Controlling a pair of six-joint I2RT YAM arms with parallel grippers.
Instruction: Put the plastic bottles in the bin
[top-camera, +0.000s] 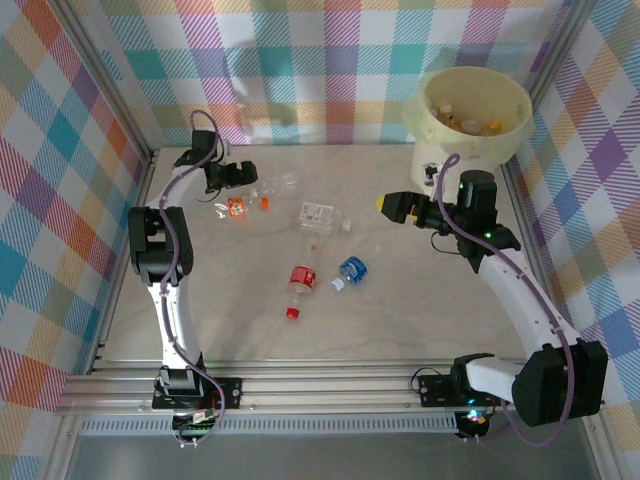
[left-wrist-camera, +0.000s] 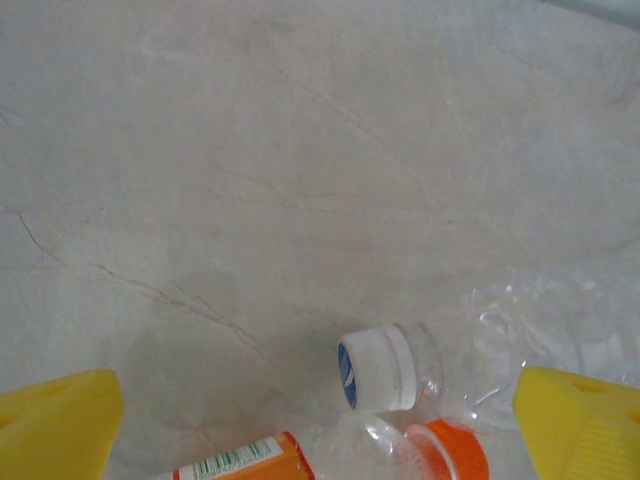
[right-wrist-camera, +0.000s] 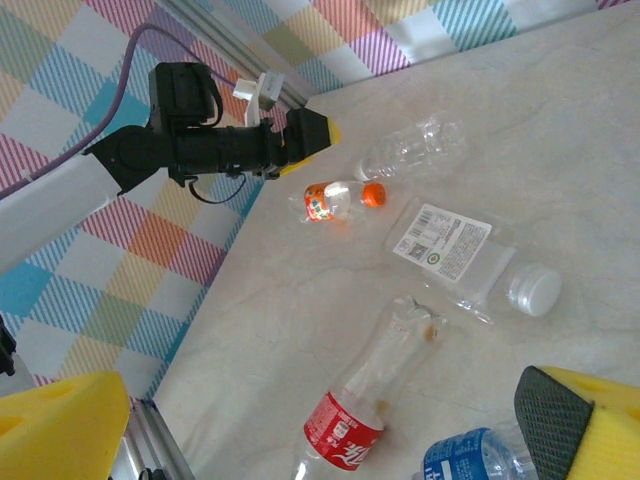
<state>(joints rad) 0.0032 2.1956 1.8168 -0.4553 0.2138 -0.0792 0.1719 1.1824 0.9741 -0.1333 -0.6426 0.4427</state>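
In the far right corner: the bin (top-camera: 428, 100), a wide round cream-yellow bucket of smooth plastic, stands upright by the checked wall.
Bin contents: a few bottles inside (top-camera: 466, 123) lie in a heap at the bottom; orange and yellowish bits show, but they are too small to tell apart.
Table (top-camera: 420, 310): pale, marble-veined and matt, with five bottles lying on their sides, all well apart from the bin.
Orange-label bottle (right-wrist-camera: 335, 198): small, clear and crumpled, with an orange cap, far left of the group.
Clear bottle (right-wrist-camera: 415, 148): no label, ribbed and crushed, with a white cap printed in blue, just beside the orange one.
White-label bottle (right-wrist-camera: 455, 250): squarish and flattened, with a broad white cap and a paper label facing up, mid-table.
Red-label bottle (right-wrist-camera: 360, 400): long clear neck, dented, with a red cap at its near end.
Blue-label bottle (top-camera: 351, 269): short, with a white cap, just right of the red one.
Left gripper (left-wrist-camera: 320, 430): the yellow pads are spread wide and hold nothing; the white and orange caps lie between them, and whether they touch cannot be told.
Right gripper (top-camera: 389, 207): jaws fully parted and empty, above bare table between the bin and the loose bottles.
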